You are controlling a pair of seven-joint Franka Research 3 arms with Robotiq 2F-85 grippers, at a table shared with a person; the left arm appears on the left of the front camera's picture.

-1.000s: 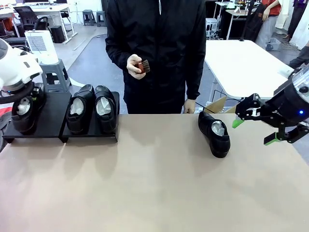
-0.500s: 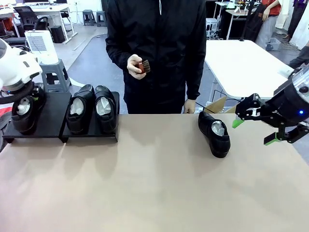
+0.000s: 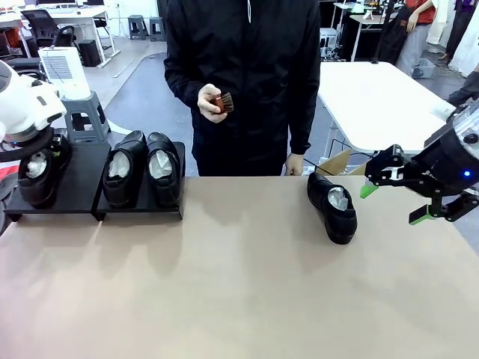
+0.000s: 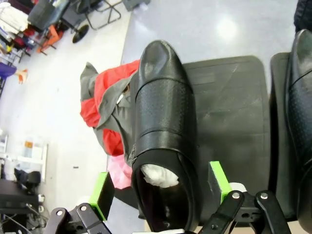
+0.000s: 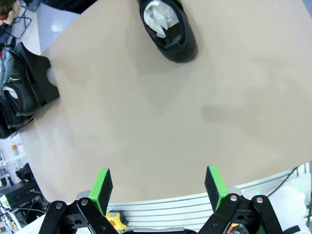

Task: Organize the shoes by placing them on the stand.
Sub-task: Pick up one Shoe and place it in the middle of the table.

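Three of the shoes sit on the stand [image 3: 82, 187]: one [image 3: 35, 176] on its left section, two [image 3: 123, 170] [image 3: 163, 170] side by side on the right section. My left arm [image 3: 26, 105] hangs over the left shoe. In the left wrist view, my left gripper [image 4: 161, 187] is open, its green pads [image 4: 102, 192] standing apart on either side of that shoe's [image 4: 163, 126] heel, on the stand [image 4: 229, 112]. A fourth shoe [image 3: 333, 207] [image 5: 168, 27] lies on the tan table. My right gripper [image 3: 394, 203] [image 5: 158, 187] hovers open to its right.
A person stands at the far edge holding a small reddish-brown brush [image 3: 219, 102] in one hand. Red and grey cloth [image 4: 100, 102] lies on the floor beyond the stand. The tan tabletop [image 3: 239, 284] stretches between the stand and the loose shoe.
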